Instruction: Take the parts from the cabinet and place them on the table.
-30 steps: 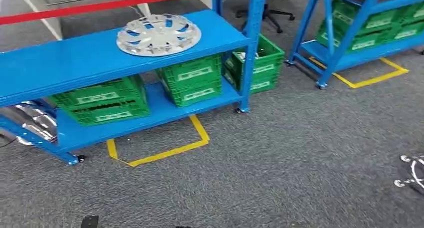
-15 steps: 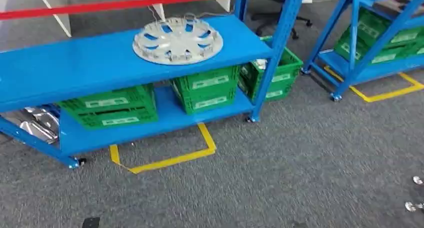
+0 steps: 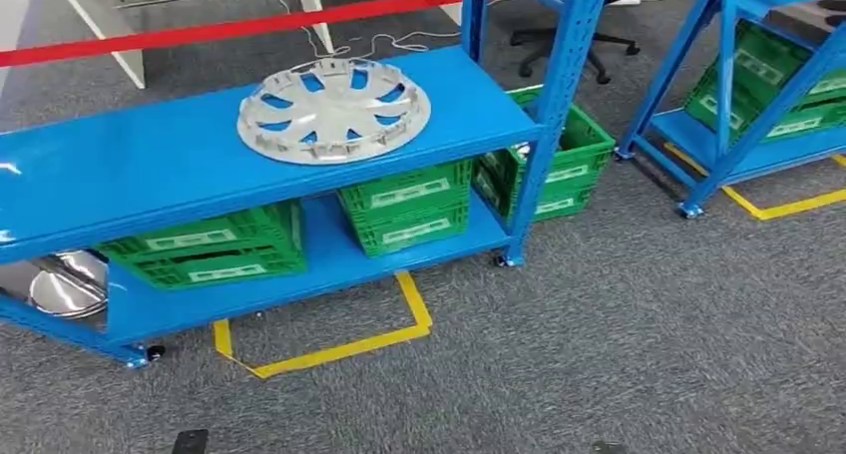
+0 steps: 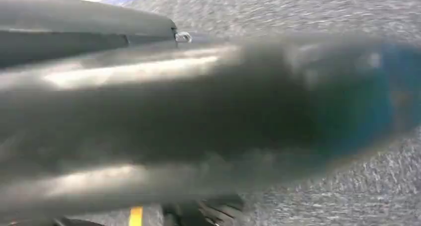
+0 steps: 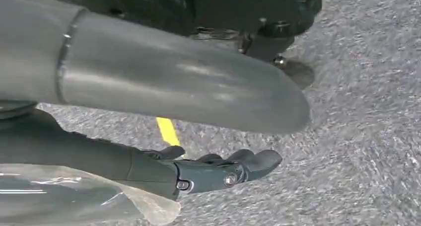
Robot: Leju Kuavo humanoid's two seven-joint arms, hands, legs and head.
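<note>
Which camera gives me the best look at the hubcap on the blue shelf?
The head view: the hubcap lies whole and sharp on the blue shelf. The wrist views point at carpet; the left is blurred.

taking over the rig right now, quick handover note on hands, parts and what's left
Right hand: hangs over the carpet, fingers loosely curled, holding nothing.
Left hand: too blurred to tell its state.
Parts: a silver hubcap lies flat on the blue rack's upper shelf; green crates sit on the shelf below.
Done or left: the hubcap on the rack fits either a part awaiting pickup or one set down there; the frames can't tell.
</note>
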